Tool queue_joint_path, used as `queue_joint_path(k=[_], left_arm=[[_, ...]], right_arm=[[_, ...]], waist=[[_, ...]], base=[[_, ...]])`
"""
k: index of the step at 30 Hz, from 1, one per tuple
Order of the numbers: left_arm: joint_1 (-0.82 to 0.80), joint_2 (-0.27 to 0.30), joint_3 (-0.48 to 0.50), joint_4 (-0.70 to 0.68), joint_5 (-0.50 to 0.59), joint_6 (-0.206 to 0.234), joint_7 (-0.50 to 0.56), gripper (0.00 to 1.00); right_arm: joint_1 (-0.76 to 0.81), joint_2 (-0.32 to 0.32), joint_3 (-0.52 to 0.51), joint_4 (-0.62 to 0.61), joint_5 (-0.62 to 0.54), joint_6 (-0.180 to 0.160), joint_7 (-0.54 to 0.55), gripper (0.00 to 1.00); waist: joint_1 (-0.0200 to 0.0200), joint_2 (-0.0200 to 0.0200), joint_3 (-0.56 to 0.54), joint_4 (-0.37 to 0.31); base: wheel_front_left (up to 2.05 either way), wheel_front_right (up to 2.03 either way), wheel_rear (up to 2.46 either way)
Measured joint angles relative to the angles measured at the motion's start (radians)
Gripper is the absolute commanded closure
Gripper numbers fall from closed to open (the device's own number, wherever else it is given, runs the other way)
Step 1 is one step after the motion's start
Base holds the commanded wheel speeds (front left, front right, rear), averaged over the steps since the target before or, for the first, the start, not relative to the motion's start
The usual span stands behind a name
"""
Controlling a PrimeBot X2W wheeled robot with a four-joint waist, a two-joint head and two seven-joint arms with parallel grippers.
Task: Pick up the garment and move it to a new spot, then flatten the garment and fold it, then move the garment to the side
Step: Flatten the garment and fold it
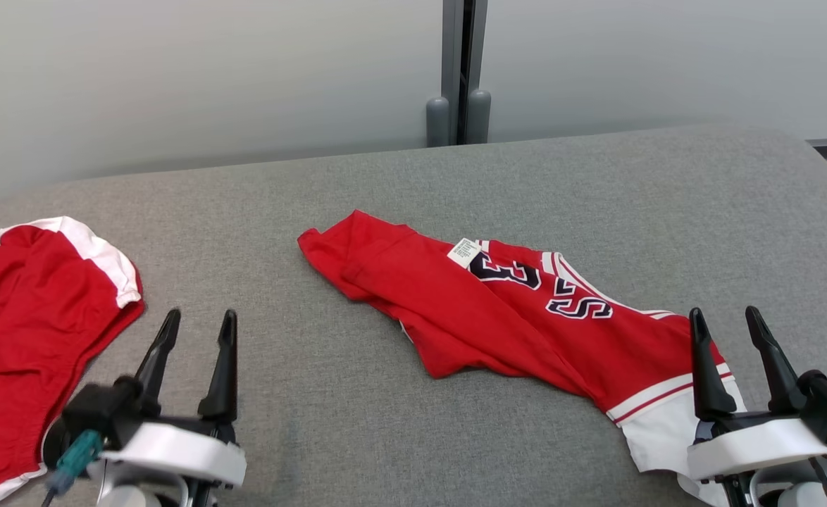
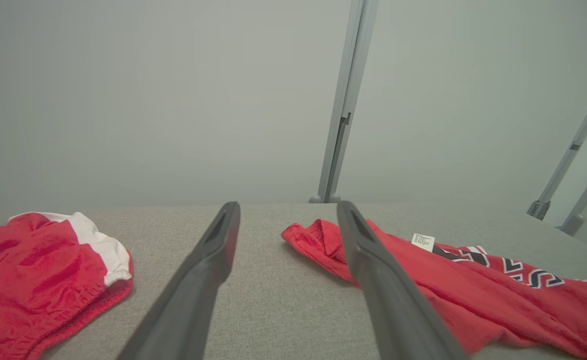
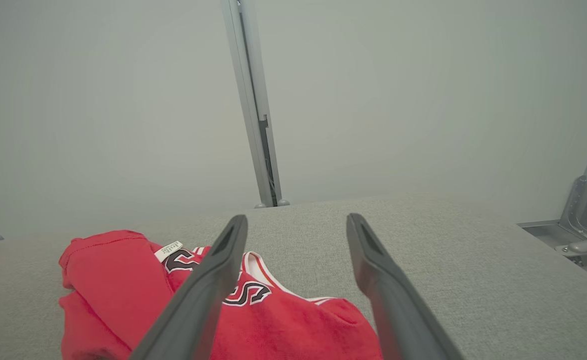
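A red jersey, the garment, lies crumpled and partly folded over itself on the grey fabric table, from the middle toward the front right. It has dark lettering, white trim and a white tag. My right gripper stands open at the front right, over the jersey's white-trimmed end, with nothing between its fingers. My left gripper stands open at the front left, over bare table. In the left wrist view the left gripper has the jersey to its right. In the right wrist view the right gripper has the jersey beneath and to its left.
A second red garment with a white band lies at the table's left edge, seen also in the left wrist view. A grey post rises against the pale wall behind the table's far edge. Metal brackets stand off the right end.
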Motion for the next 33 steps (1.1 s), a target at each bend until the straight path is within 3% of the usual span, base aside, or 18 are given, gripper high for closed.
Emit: queue_joint_path(k=[12,22,28,33], left_arm=[[-0.302,0.063,-0.121,0.096,0.006,-0.035,0.294,0.0],[-0.573,0.095,-0.229,0.328,-0.035,-0.047,0.572,0.0],[-0.72,0.087,-0.308,0.436,-0.096,-0.049,0.685,0.0],[-0.798,0.092,-0.339,0.486,-0.139,-0.05,0.711,0.0]], right_arm=[[-0.059,0.001,0.007,-0.02,0.018,0.0,-0.001,0.0],[-0.1,0.001,0.02,-0.052,0.038,0.0,-0.001,0.0],[-0.121,0.001,0.032,-0.068,0.054,0.0,-0.001,0.0],[-0.13,0.002,0.04,-0.073,0.063,0.0,-0.001,0.0]], waist=[[0.0,0.0,0.072,-0.057],[0.0,0.0,0.179,-0.132],[0.0,0.0,0.243,-0.177],[0.0,0.0,0.276,-0.206]], base=[[0.0,0.0,0.0],[0.0,0.0,0.0],[0.0,0.0,0.0],[0.0,0.0,0.0]])
